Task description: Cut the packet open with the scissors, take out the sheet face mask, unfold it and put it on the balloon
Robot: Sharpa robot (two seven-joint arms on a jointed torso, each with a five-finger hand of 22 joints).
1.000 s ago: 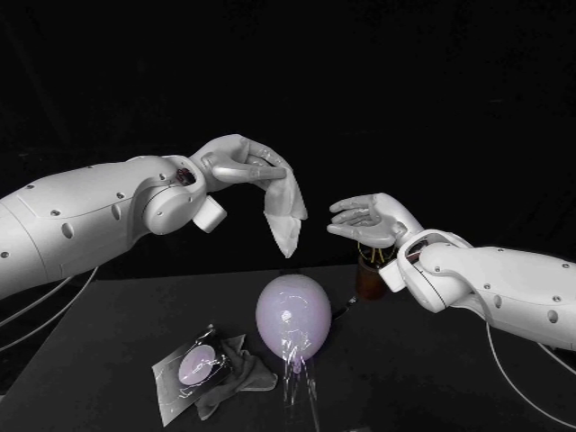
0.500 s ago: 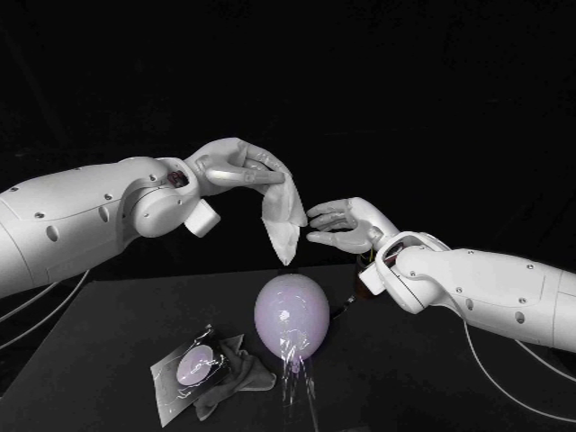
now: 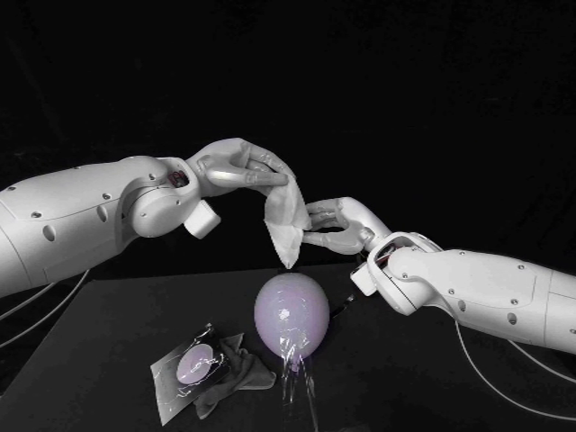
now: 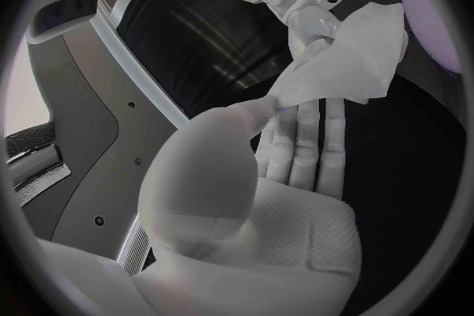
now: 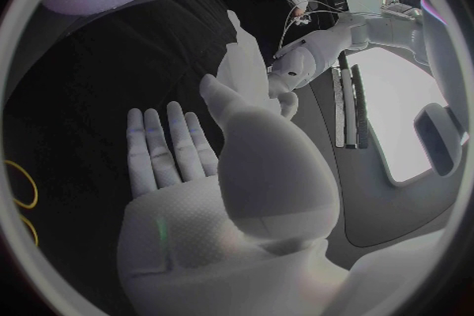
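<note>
The opened packet (image 3: 184,371) lies on the near left of the black table (image 3: 496,396); any print on it is too small to read. The left hand (image 3: 243,166) is raised over the table and pinches the top of the sheet face mask (image 3: 284,223), which hangs folded with its lower tip just above the balloon (image 3: 292,313) at the table's middle. The right hand (image 3: 340,227) has moved left since a second ago, when it was well apart from the mask. Its fingertips (image 3: 317,216) now reach the mask's right edge. In the right wrist view that hand is wide, with its fingers straight and its thumb apart from them, the mask just beyond the thumb's tip; whether it touches the mask I cannot tell. That view also shows yellow loops (image 5: 20,182) on the table, possibly scissors handles. The left wrist view shows the mask fanning out past the left hand's fingers.
</note>
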